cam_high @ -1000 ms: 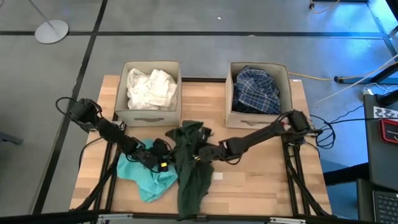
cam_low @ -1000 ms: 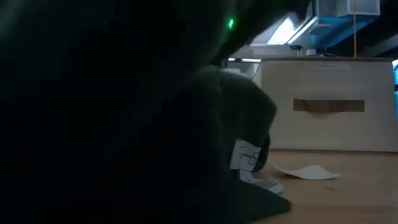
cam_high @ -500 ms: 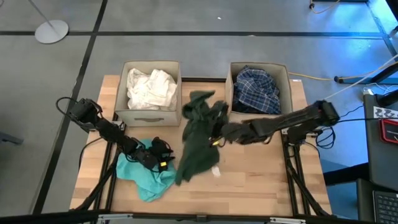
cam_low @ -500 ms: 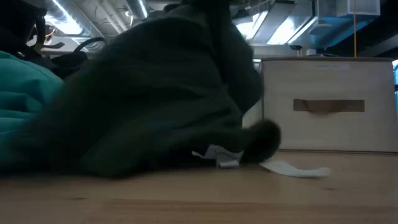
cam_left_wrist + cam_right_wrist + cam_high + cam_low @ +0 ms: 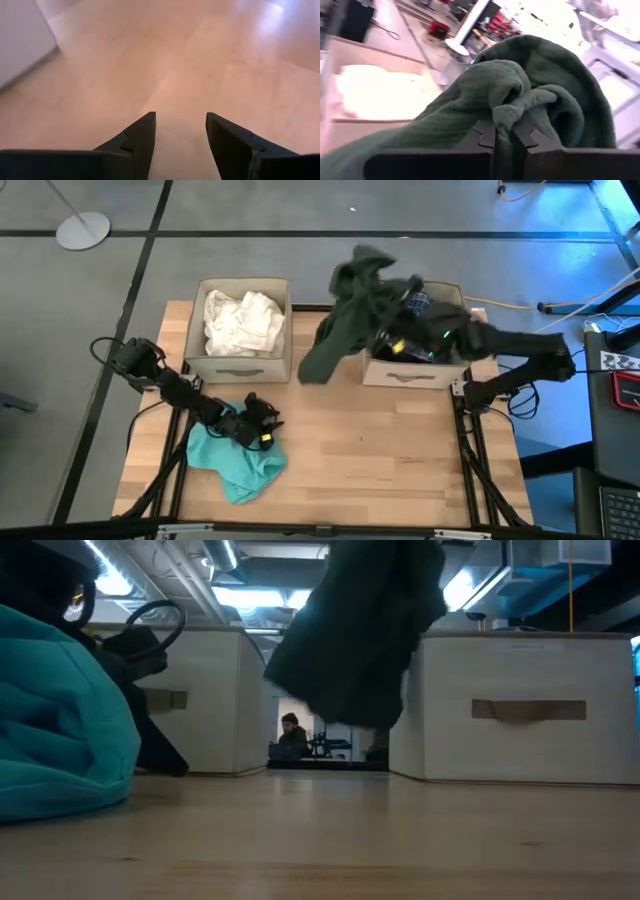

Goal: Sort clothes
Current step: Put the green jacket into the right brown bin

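Lifting clear now: your right gripper (image 5: 503, 134) is clenched on the dark green garment (image 5: 355, 305), which a second ago trailed across the surface (image 5: 400, 460) and now hangs at upper centre of the high view, by the right box (image 5: 415, 370) holding the blue plaid shirt (image 5: 425, 305). That suggests the drop into it is close. Your left gripper (image 5: 180, 131) sits released and empty at lower left, just over the teal garment (image 5: 235, 465). White clothes (image 5: 240, 320) fill the left box (image 5: 235, 365). You get no readable labels or writing anywhere.
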Robot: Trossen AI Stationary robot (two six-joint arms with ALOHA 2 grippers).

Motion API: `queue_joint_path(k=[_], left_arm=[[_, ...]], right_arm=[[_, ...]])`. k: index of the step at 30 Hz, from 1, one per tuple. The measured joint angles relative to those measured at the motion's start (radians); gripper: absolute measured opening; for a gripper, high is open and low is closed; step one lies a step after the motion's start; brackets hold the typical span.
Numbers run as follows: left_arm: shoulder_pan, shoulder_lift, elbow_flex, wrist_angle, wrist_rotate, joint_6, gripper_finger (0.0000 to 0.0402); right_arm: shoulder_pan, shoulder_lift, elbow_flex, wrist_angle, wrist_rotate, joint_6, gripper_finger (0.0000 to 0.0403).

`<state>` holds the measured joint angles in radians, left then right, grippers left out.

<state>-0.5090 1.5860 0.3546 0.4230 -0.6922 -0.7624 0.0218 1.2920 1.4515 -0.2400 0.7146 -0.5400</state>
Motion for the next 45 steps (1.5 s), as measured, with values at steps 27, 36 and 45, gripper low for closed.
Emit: queue_joint_path(k=[27, 36, 45], left_arm=[[0.088, 0.000, 0.000, 0.003, -0.029, 0.030, 0.0166], [0.088, 0.000, 0.000, 0.003, -0.028, 0.011, 0.0166], [0.087, -0.002, 0.000, 0.004, -0.028, 0.004, 0.0166]], right_arm=[[-0.170, -0.008, 0.667, -0.784, 0.148, 0.023, 0.0018], [-0.328, -0.011, 0.557, -0.977, 0.218, 0.217, 0.0014], [-0.591, -0.077, 0.331, -0.978, 0.137, 0.265, 0.0014]])
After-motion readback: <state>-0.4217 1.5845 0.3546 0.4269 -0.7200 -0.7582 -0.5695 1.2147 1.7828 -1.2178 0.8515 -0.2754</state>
